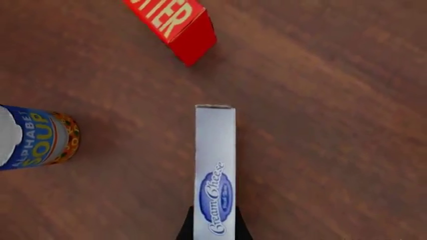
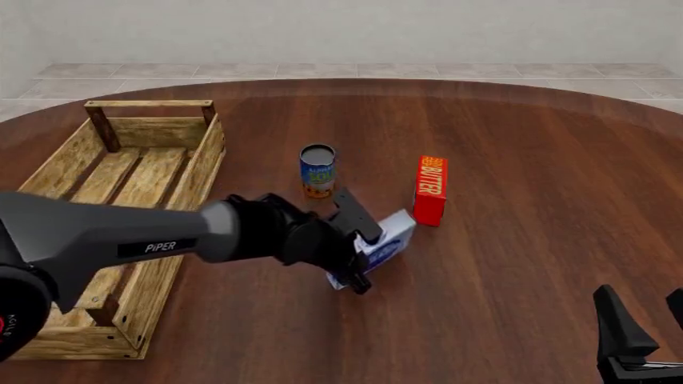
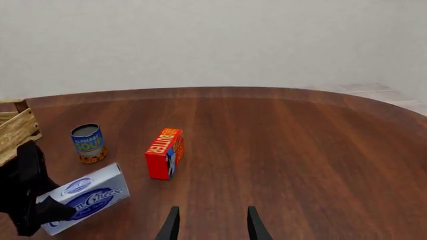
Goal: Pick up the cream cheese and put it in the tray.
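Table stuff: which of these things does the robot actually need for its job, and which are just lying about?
Needed for the job:
- cream cheese, gripped by the left end effector
- tray, where it should go

Just lying about:
- butter box
- soup can
- right end effector, open and holding nothing

The left gripper (image 2: 359, 240) is reaching in from the left, its two dark fingers (image 2: 354, 211) clamping the cream cheese (image 2: 386, 241), which is sitting between them and sticking out beyond their tips, tilted. Just beyond the fingertips, the red butter box (image 2: 430, 190) is lying on the wooden table (image 2: 513, 160), close to the cream cheese. The soup can (image 2: 317, 170) is standing upright just past the upper finger. The tray (image 2: 139, 168) is lying well behind the fingers, alongside the arm. The right gripper (image 2: 649, 320) is resting at the lower right corner, far from everything, its fingers parted.
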Motion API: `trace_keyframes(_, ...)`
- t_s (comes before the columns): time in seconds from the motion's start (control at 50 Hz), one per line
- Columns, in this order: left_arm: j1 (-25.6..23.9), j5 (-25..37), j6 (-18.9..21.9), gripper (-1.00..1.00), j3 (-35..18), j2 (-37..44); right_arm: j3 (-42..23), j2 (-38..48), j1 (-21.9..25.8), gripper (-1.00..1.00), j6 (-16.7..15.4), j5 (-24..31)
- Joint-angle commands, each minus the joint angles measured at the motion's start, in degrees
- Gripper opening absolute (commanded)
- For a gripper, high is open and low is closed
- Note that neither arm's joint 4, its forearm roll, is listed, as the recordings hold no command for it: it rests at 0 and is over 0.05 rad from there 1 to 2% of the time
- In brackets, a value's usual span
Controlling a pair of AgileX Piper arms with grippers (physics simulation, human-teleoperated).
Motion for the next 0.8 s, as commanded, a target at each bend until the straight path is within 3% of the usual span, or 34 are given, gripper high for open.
trace_keyframes(0.02, 0.6, -1.9, -1.1, -1.00, 2.2, -2.8, 0.0, 0.0, 0.0, 1.00, 0.0, 0.0)
trace_keyframes(0.8, 2.1, 0.1, -5.2, -1.00, 6.8, -16.0, 0.0, 0.0, 0.2, 1.00, -0.4, -0.1)
